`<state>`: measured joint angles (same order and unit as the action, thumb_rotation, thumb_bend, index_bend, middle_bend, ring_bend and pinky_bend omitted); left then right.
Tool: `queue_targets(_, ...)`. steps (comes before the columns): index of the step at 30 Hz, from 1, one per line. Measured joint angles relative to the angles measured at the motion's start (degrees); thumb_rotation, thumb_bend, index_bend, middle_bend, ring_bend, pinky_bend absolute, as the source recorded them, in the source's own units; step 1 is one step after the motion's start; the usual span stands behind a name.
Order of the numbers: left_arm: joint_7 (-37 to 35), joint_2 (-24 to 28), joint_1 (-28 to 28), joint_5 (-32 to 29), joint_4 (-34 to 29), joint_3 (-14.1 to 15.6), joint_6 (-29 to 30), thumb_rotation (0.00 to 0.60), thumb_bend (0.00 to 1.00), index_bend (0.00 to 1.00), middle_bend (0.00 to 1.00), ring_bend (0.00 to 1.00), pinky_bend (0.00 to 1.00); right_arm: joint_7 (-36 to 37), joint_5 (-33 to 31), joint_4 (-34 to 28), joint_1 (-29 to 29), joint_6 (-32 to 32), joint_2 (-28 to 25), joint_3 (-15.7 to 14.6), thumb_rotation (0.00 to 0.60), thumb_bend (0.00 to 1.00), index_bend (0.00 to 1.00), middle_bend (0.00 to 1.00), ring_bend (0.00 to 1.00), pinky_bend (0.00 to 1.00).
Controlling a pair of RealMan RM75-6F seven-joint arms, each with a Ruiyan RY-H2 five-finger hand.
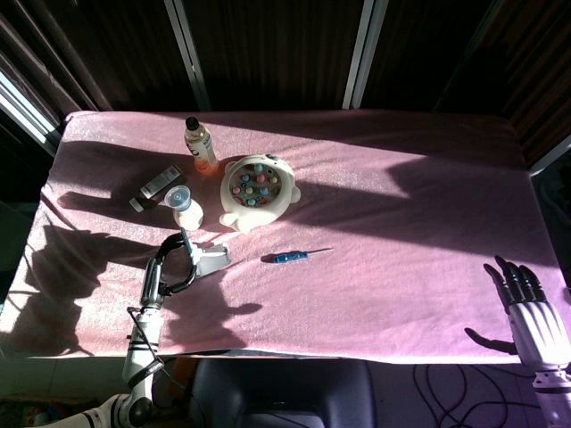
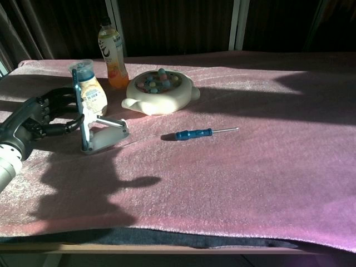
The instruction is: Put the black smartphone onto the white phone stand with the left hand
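Note:
The black smartphone (image 2: 78,109) stands on edge in the white phone stand (image 2: 107,134) at the table's front left, seen edge-on in the chest view. In the head view the smartphone (image 1: 186,249) rises just left of the stand (image 1: 211,259). My left hand (image 2: 45,114) is just left of it, fingers curved around the phone's edges, thumb tip touching it. The left hand (image 1: 168,270) appears dark and partly shadowed. My right hand (image 1: 526,308) hangs past the table's front right corner, fingers spread, holding nothing; only the head view shows it.
A small capped jar (image 2: 89,89) stands right behind the phone. An orange drink bottle (image 2: 110,50) and a cream fishing-game toy (image 2: 159,92) lie farther back. A blue screwdriver (image 2: 194,133) lies right of the stand. A small flat box (image 1: 156,187) sits at the back left.

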<state>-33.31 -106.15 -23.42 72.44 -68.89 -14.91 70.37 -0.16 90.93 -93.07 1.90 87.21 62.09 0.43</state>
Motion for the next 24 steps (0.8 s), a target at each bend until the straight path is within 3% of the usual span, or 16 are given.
queue_targets(3, -0.8, -0.2, 0.0, 0.4, 0.3, 0.0, -0.1, 0.600, 0.45, 0.71, 0.81, 0.45, 0.06, -0.1, 0.0, 0.0, 0.0, -0.1, 0.0, 0.0, 0.600, 0.15, 0.00, 0.00, 0.00, 0.00)
queue_targets(12, -2.6, -0.2, -0.4, 0.9, 0.8, -0.5, -0.8, 0.600, 0.41, 0.38, 0.57, 0.30, 0.02, -0.1, 0.1, 0.1, 0.0, -0.1, 0.0, 0.0, 0.600, 0.15, 0.00, 0.00, 0.00, 0.00)
queue_targets(21, -3.7, 0.8, -0.7, 0.5, 0.5, -1.5, -1.7, 0.600, 0.41, 0.37, 0.55, 0.27, 0.01, -0.2, 0.1, 0.1, 0.0, -0.2, 0.0, 0.0, 0.600, 0.15, 0.00, 0.00, 0.00, 0.00)
queue_targets(24, -3.9, 1.0, -0.8, 0.6, 0.4, -1.5, -2.2, 0.600, 0.40, 0.37, 0.50, 0.23, 0.01, -0.1, 0.3, 0.2, -0.1, -0.1, 0.0, -0.1, 0.600, 0.15, 0.00, 0.00, 0.00, 0.00)
